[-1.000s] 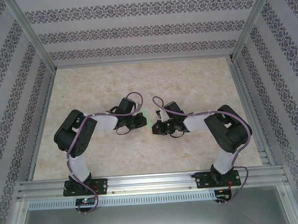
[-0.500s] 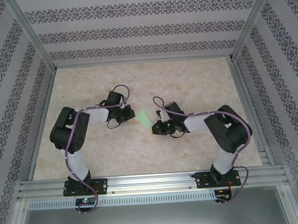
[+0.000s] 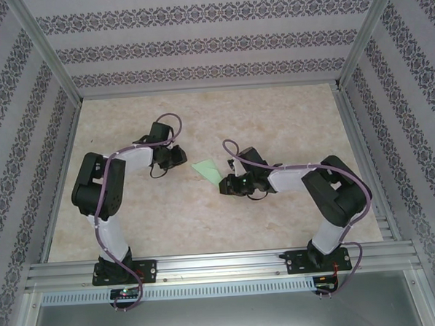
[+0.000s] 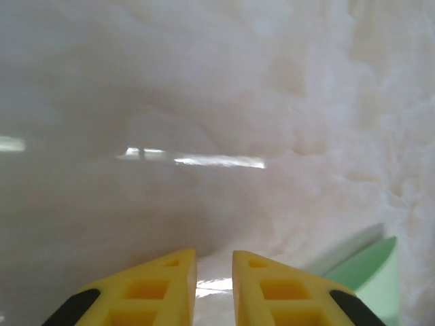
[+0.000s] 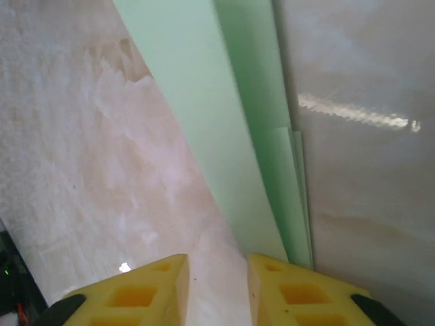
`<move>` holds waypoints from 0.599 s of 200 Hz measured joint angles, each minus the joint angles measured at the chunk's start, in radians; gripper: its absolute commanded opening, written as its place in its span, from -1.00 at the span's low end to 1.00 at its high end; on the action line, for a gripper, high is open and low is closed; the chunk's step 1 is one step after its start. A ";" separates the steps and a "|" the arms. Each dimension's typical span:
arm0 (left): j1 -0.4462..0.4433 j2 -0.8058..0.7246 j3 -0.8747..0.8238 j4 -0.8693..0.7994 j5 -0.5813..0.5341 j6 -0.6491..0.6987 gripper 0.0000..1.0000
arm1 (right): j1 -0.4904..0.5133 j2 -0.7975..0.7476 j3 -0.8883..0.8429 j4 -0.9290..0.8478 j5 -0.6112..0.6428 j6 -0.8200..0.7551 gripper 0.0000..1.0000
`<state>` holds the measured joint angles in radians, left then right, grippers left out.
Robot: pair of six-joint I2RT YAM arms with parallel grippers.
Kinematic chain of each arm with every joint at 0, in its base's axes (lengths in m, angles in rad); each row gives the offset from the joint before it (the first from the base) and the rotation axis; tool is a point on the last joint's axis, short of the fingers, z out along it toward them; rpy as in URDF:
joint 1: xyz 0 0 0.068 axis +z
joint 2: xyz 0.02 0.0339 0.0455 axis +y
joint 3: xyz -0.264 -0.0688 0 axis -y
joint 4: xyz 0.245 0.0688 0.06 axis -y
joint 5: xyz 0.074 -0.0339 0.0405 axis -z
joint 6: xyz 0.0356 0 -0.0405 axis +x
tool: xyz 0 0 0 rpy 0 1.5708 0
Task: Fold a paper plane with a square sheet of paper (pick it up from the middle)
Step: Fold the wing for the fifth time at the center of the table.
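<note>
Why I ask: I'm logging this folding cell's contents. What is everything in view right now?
Folded pale mint-green paper sheet: one, green, on the table between the grippers.
Marble-patterned table: one, beige, under everything.
Patterned wallpaper walls: three, white and grey, around the table.
Aluminium rail: one, silver, near edge.
Left gripper: one, black with yellow fingers, parted, empty, left of the paper.
Right gripper: one, same colours, parted, empty, at the paper's near end.
</note>
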<state>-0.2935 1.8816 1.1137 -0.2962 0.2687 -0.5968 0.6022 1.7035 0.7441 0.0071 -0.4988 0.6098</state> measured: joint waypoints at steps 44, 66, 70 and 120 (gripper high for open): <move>-0.033 -0.111 0.031 -0.147 -0.123 0.008 -0.14 | -0.011 -0.170 0.032 -0.058 0.143 0.014 0.30; -0.090 -0.152 0.042 -0.200 -0.169 -0.018 0.04 | -0.046 -0.273 0.031 -0.072 0.248 0.013 0.45; -0.105 -0.156 0.043 -0.209 -0.174 -0.023 0.08 | -0.055 -0.289 0.030 -0.075 0.268 0.016 0.47; -0.294 -0.119 0.073 -0.254 -0.173 -0.143 0.33 | -0.160 -0.364 -0.037 -0.122 0.408 0.023 0.56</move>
<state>-0.5873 1.7626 1.1870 -0.5499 0.0959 -0.7399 0.4423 1.3399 0.7074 -0.1150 -0.0906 0.6331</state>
